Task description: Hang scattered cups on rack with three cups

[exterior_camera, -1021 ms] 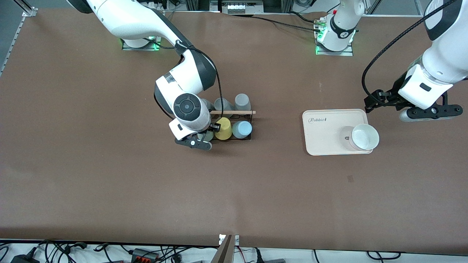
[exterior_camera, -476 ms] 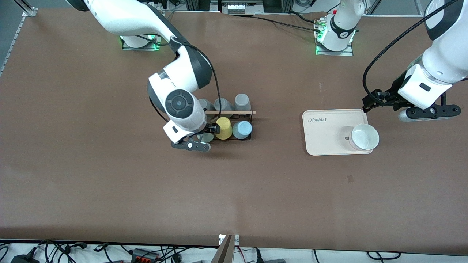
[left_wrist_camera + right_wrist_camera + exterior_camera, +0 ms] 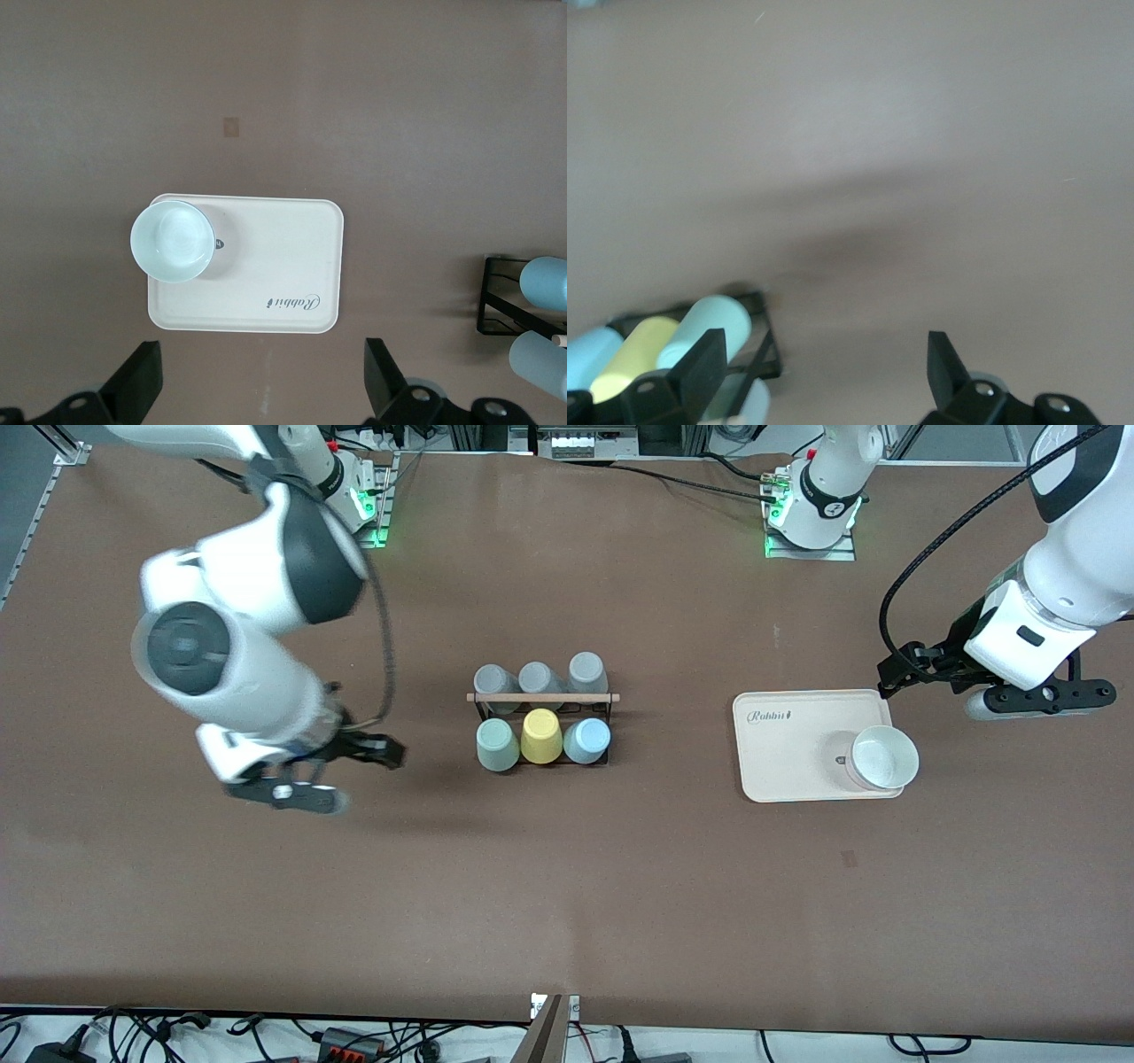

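Front view first: we see the right gripper [image 3: 354,766] now hanging over bare table toward the right arm's end, well apart from the rack [image 3: 542,699]; half a second ago it was pressed against the rack's row nearest the camera. Its fingers stand wide and hold nothing. The mint cup [image 3: 497,745] it left sits on the rack at 9 o'clock of the yellow cup [image 3: 541,736], with the blue cup [image 3: 586,740] at 3 o'clock of the yellow one. Three grey cups [image 3: 539,677] fill the row at 12 o'clock. We judge the hanging finished, since no loose cup lies on the table. The left gripper [image 3: 921,666] waits over the table at 1 o'clock of the cream tray [image 3: 784,748], unmoved, with a white bowl [image 3: 881,757] on the tray.

Left wrist view: we see the left fingers [image 3: 137,385] spread wide and empty above the tray [image 3: 266,266] and bowl [image 3: 174,240].

Right wrist view: we see the spread fingers [image 3: 700,367] clear of the mint cup [image 3: 704,328], which stays on the rack.
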Robot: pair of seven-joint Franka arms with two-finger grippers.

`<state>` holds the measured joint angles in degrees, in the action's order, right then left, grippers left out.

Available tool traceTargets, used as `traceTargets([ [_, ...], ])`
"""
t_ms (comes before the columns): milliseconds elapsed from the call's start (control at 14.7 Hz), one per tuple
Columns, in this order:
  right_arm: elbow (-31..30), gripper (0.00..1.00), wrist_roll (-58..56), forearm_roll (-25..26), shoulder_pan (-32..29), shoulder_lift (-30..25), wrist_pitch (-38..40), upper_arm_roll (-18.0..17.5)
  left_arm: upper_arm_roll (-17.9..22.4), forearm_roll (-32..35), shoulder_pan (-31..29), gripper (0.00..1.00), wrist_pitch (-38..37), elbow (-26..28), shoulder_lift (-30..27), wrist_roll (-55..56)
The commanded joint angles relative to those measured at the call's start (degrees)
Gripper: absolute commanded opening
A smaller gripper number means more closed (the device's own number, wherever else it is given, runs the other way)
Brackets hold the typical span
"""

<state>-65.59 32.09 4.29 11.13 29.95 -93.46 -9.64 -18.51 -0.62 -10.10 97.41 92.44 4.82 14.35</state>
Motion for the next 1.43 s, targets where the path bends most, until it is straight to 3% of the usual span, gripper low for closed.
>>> traceTargets([
  [0, -0.15, 1.00, -6.65, 0.19, -6.27, -3.66, 4.76, -1.17, -0.29, -0.43, -0.27, 1.00, -1.34, -0.94, 0.37, -0.46],
  [272, -4.00, 1.00, -14.23, 0.36, -12.26, -9.97, 8.12, -1.08, -0.38, -0.61, -0.18, 1.00, -1.25, -0.94, 0.37, -0.55],
  [476, -13.83, 1.00, -14.77, 2.82, -12.71, -18.49, 5.41, -1.17, -0.38, -0.52, -0.09, 1.00, -1.52, -0.94, 0.37, -3.52],
  [749, -25.89, 1.00, -16.71, 1.69, -13.06, -27.30, -0.57, -0.99, -0.29, -0.52, -0.27, 1.00, -1.61, -0.86, 0.37, -5.03],
  [953, -26.70, 1.00, -17.84, -1.83, -14.46, -28.63, -0.58, -0.99, -0.38, -0.52, -0.18, 1.00, -2.13, -0.94, 0.28, -4.94],
  [1361, -25.04, 1.00, -20.48, -2.01, -15.43, -28.64, 0.04, -1.17, -0.38, -0.52, -0.09, 1.00, -2.22, -1.03, 0.28, -4.94],
])
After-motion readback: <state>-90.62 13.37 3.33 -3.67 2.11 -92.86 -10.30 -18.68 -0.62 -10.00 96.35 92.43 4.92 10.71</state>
